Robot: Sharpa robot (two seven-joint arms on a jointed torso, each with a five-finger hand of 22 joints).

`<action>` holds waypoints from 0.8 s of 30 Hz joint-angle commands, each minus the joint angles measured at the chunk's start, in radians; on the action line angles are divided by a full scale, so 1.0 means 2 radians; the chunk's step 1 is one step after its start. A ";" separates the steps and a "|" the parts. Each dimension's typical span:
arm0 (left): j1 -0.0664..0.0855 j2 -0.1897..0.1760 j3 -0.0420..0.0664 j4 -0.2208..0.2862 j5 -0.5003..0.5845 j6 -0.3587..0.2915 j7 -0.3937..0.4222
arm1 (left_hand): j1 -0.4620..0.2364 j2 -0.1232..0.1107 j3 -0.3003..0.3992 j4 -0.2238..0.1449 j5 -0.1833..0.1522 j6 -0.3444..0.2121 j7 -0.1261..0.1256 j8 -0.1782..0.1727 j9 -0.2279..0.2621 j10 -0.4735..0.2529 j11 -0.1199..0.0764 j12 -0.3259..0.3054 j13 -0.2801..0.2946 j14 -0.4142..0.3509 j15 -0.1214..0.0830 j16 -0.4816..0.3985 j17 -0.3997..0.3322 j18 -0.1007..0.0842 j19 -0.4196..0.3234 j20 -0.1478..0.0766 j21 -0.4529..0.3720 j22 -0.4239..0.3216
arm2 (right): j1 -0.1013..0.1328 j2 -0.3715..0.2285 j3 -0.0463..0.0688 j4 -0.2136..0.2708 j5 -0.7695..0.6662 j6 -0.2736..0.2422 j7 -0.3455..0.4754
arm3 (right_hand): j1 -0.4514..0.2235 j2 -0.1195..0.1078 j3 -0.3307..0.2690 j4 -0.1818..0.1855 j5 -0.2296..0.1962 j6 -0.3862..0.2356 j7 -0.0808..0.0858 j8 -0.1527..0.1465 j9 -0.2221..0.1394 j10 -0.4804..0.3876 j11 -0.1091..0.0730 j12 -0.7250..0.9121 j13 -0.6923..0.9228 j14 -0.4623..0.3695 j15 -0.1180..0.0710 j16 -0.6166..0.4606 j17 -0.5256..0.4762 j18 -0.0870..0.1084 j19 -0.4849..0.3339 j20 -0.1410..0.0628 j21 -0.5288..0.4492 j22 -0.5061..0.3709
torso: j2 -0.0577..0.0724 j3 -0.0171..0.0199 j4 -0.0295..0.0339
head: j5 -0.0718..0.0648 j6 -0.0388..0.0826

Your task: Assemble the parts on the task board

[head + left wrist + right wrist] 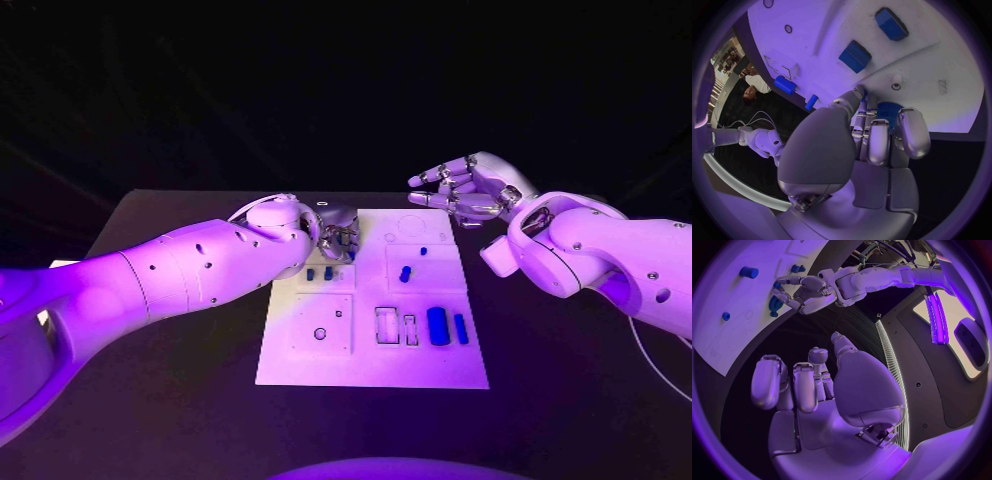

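presently, left hand point(335, 238) fingers point(878, 145) grip a blue part point(888, 111) over the task board point(433, 368), likely to seat it; right hand point(464, 188) fingers spread, empty.

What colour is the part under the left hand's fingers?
Blue. The part shows best in the left wrist view, at the fingers of the left hand.
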 commanded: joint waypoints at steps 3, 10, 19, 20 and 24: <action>-0.002 0.001 -0.001 0.000 0.005 0.014 0.001 | 0.006 0.008 0.012 -0.005 -0.002 0.009 0.000 -0.001 0.000 0.011 0.000 -0.002 0.001 0.018 -0.002 0.004 0.000 -0.009 0.010 0.000 0.006 0.005 | 0.000 0.000 0.000 0.001 -0.002 0.008 0.003 | 0.001 0.005 -0.003 0.000 0.003 -0.003 0.000 0.003 0.000 -0.002 0.001 0.003 0.001 0.025 0.002 -0.002 0.013 0.009 -0.002 0.000 -0.003 0.000 | 0.000 -0.0002 0.0001 | 0.000 0.000; -0.003 0.000 -0.001 0.002 0.015 -0.012 0.014 | 0.017 0.018 0.043 -0.026 -0.005 0.034 -0.001 0.006 0.002 0.035 -0.005 0.000 0.008 0.021 -0.006 0.007 0.002 -0.012 0.014 -0.004 0.026 0.022 | 0.000 0.001 0.000 0.000 -0.002 0.010 0.002 | 0.001 0.005 -0.003 0.000 0.003 -0.003 0.000 0.003 0.000 -0.002 0.001 0.003 0.001 0.025 0.002 -0.002 0.013 0.009 -0.002 0.000 -0.003 0.000 | 0.000 -0.0003 -0.0004 | -0.001 0.000; -0.004 -0.006 0.002 0.004 0.034 -0.039 0.018 | 0.006 0.017 0.068 -0.045 -0.007 0.046 -0.001 0.005 0.002 0.047 -0.007 -0.006 0.015 0.020 -0.008 0.004 -0.007 -0.014 0.015 -0.006 0.037 0.032 | 0.000 0.002 0.000 -0.001 -0.002 0.011 0.002 | 0.001 0.005 -0.003 0.000 0.003 -0.003 0.000 0.003 0.000 -0.002 0.001 0.003 0.001 0.025 0.002 -0.002 0.013 0.009 -0.002 0.000 -0.003 0.000 | 0.000 -0.0001 0.0000 | -0.002 0.001; -0.004 -0.007 0.003 0.005 0.036 -0.039 0.018 | 0.005 0.017 0.068 -0.046 -0.007 0.046 -0.001 0.004 0.002 0.047 -0.007 -0.007 0.015 0.020 -0.007 0.004 -0.008 -0.014 0.015 -0.006 0.037 0.032 | 0.000 0.002 0.000 -0.001 -0.002 0.011 0.002 | 0.001 0.005 -0.003 0.000 0.003 -0.003 0.000 0.003 0.000 -0.002 0.000 0.004 0.001 0.025 0.002 -0.003 0.012 0.009 -0.002 0.000 -0.003 0.000 | 0.000 -0.0002 0.0000 | -0.002 0.001; -0.004 -0.017 0.006 0.016 0.050 -0.041 0.017 | -0.001 0.015 0.070 -0.048 -0.008 0.045 0.000 0.002 0.001 0.047 -0.006 -0.010 0.016 0.020 -0.007 0.003 -0.009 -0.014 0.015 -0.006 0.037 0.033 | 0.000 0.002 0.000 -0.001 -0.002 0.011 0.002 | 0.001 0.006 -0.004 0.000 0.003 -0.003 0.000 0.004 0.000 -0.001 0.000 0.004 0.002 0.025 0.002 -0.003 0.012 0.009 -0.002 0.000 -0.003 0.000 | -0.001 -0.0003 0.0002 | -0.002 0.002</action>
